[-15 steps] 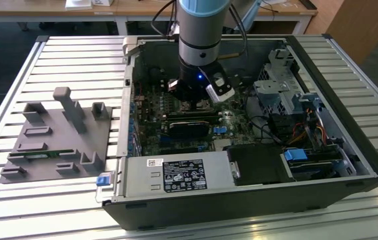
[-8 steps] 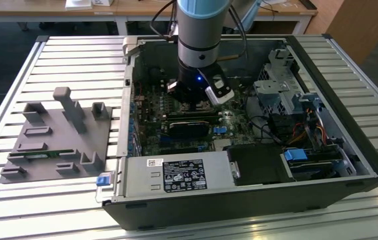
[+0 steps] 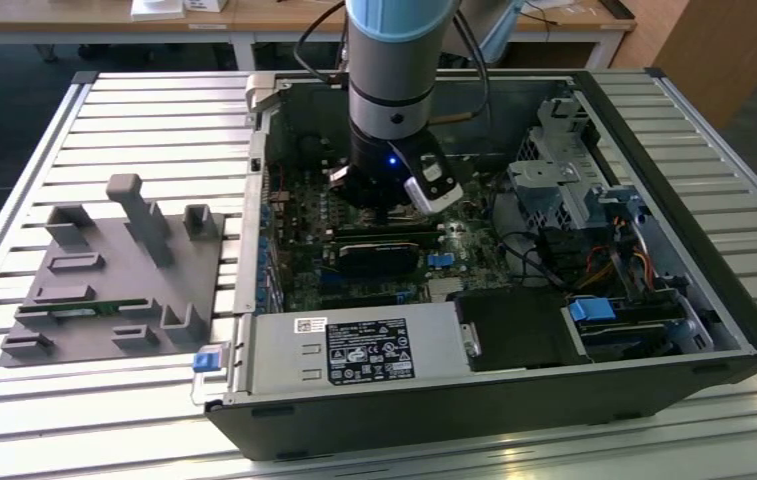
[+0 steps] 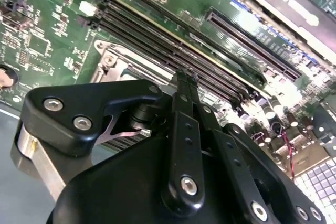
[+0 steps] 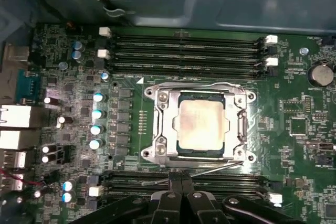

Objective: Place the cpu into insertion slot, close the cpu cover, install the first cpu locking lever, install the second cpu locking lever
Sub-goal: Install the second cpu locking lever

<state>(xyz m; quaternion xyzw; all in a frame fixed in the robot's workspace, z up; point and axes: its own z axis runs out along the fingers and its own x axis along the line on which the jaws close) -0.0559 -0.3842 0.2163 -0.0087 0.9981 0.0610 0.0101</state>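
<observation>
The cpu [image 5: 202,124] sits in its socket with the cover [image 5: 161,129] closed flat around it. My claw [image 5: 181,188] hangs just beside the socket's edge, fingers together and holding nothing, at a thin lever [image 5: 194,172] that still stands loose. I judge the first-lever step in hand; it calls for pressing that lever down and hooking it under its catch.

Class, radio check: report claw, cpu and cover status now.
Claw shut, holding nothing, at socket edge. Cpu seated in slot. Cpu cover down around it. One thin lever angled near claw.
</observation>
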